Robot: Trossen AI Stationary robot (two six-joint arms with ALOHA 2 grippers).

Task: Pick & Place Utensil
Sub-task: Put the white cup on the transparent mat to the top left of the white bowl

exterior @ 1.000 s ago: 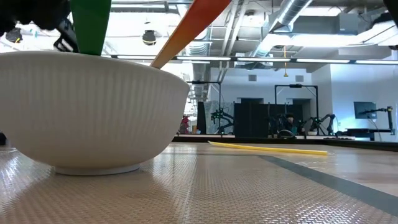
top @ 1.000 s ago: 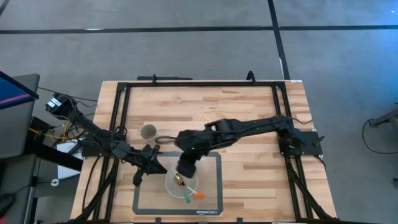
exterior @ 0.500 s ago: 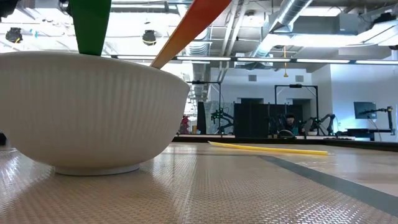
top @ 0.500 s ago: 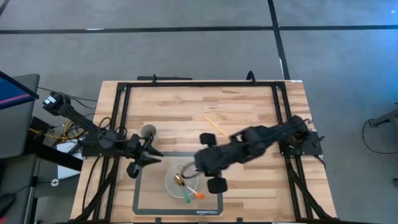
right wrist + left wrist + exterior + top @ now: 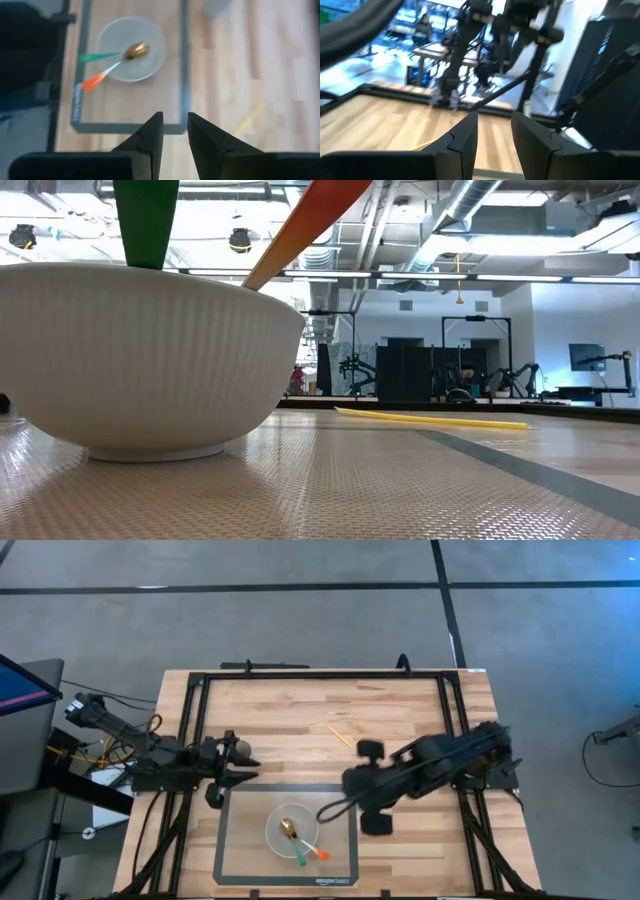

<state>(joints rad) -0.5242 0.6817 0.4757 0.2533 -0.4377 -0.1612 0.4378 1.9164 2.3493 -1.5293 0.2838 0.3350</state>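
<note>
A white ribbed bowl (image 5: 292,833) (image 5: 150,360) stands on the grey mat (image 5: 240,840) near the table's front edge. Inside it lie a gold spoon head (image 5: 136,50), a green-handled utensil (image 5: 300,860) (image 5: 145,220) and an orange-handled utensil (image 5: 320,855) (image 5: 310,215), whose handles lean on the near rim. My left gripper (image 5: 240,776) (image 5: 495,120) is open by the mat's far left corner, with nothing between its fingers. My right gripper (image 5: 355,789) (image 5: 175,120) is open above the mat's right edge, with nothing in it.
A small grey cup (image 5: 240,750) stands on the wood just beyond my left gripper. A thin yellow stick (image 5: 340,735) (image 5: 430,418) lies on the wood at mid-table. A black frame (image 5: 320,675) runs around the table top.
My right gripper has left the spot above the bowl and swung toward the table's right edge. My left gripper has drawn back from the bowl's left rim toward the far left, near the cup. The utensils have stayed in the bowl.
</note>
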